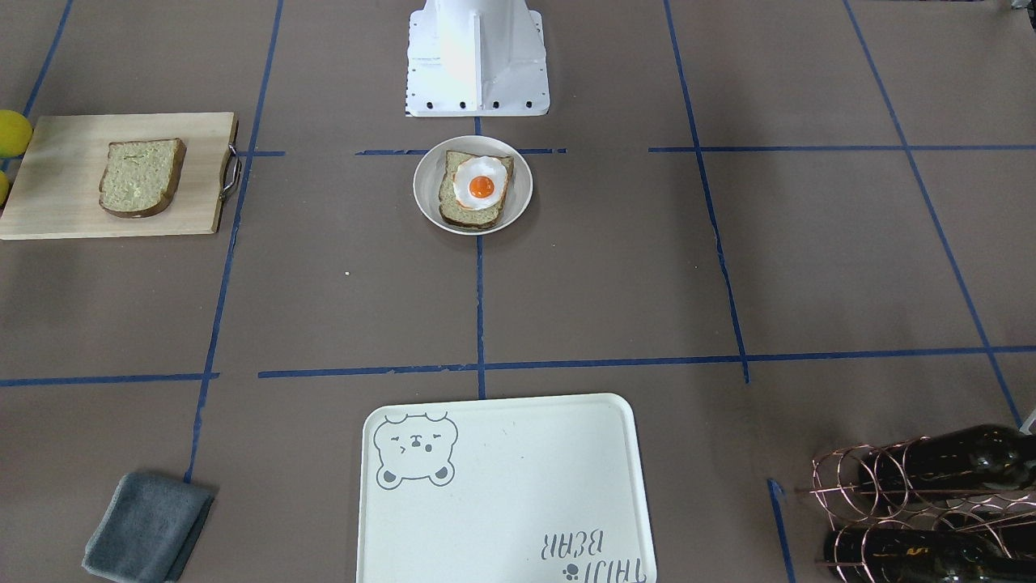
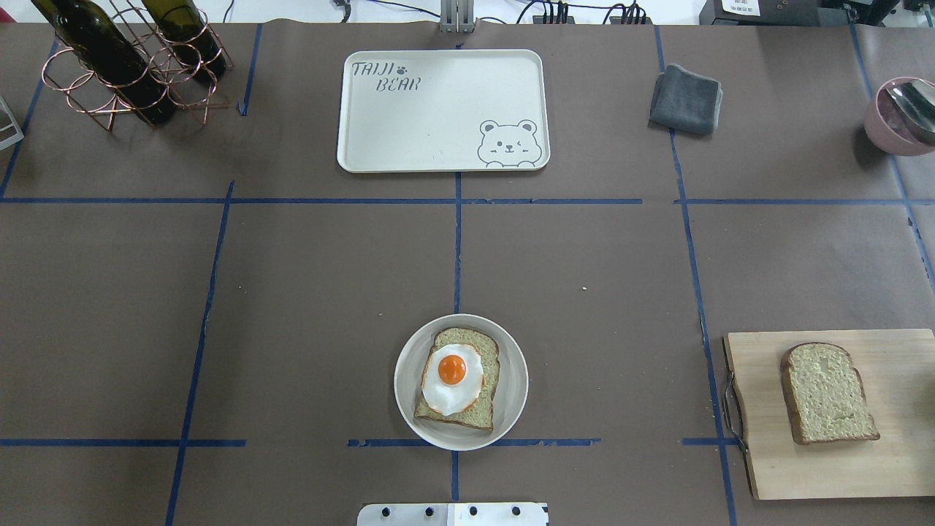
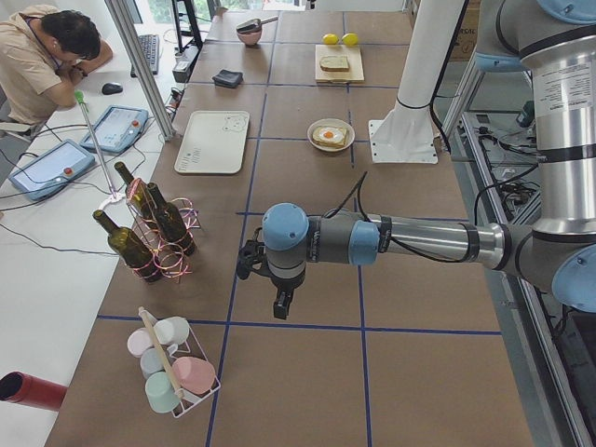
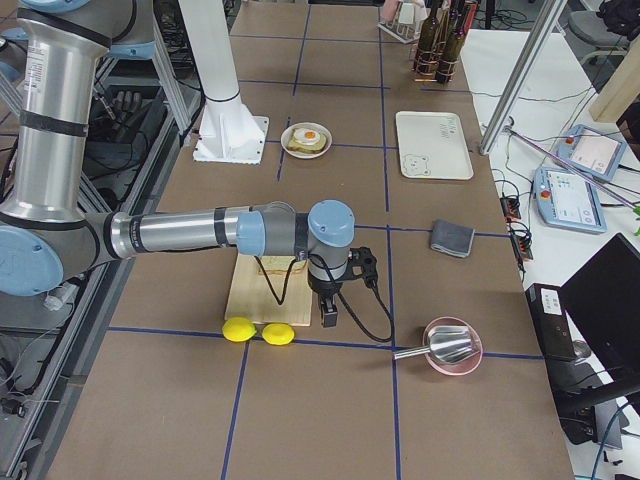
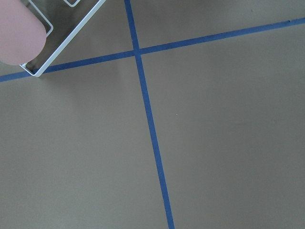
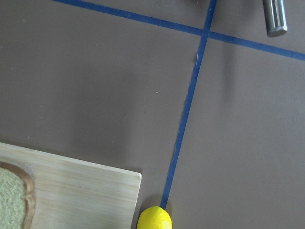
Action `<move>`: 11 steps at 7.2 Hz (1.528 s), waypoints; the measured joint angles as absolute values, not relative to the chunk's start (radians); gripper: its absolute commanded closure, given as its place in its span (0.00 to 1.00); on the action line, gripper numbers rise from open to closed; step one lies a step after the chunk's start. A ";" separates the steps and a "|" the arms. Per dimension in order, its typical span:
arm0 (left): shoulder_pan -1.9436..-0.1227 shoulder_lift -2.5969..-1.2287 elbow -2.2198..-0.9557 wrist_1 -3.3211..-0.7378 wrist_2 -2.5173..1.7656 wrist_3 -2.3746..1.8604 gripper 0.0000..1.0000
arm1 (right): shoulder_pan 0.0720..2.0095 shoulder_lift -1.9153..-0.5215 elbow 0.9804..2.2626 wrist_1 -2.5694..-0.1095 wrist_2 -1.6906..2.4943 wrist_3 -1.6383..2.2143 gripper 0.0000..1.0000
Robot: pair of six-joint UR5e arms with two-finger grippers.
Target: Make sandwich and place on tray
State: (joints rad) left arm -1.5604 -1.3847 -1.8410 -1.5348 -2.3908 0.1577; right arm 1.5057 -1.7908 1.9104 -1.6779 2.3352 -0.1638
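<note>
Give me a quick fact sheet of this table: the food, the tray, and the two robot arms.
Bottom slice: tan bread slice with dark crust, on the small round white plate
Filling: white fried egg with orange yolk, on that slice
Top slice: second tan bread slice, alone on the pale wooden cutting board
Tray: large white rectangular bear-print tray, nothing on it
Left gripper: over bare table, far from the food; open or shut unclear
Right gripper: near the board's corner; likewise unclear
Assembly: not yet done
</note>
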 measured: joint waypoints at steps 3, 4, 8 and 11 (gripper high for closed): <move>-1.557 -1.384 -1.841 -1.533 -2.394 0.158 0.00 | 1.504 -1.786 1.982 -1.641 2.347 -0.055 0.00; -1.556 -1.384 -1.843 -1.535 -2.395 0.158 0.00 | 1.494 -1.785 1.990 -1.621 2.357 0.014 0.00; -1.554 -1.391 -1.845 -1.541 -2.397 0.159 0.00 | 1.307 -1.829 1.936 -1.278 2.368 0.373 0.00; -1.551 -1.391 -1.841 -1.543 -2.398 0.160 0.00 | 1.065 -1.896 1.849 -0.818 2.272 0.779 0.11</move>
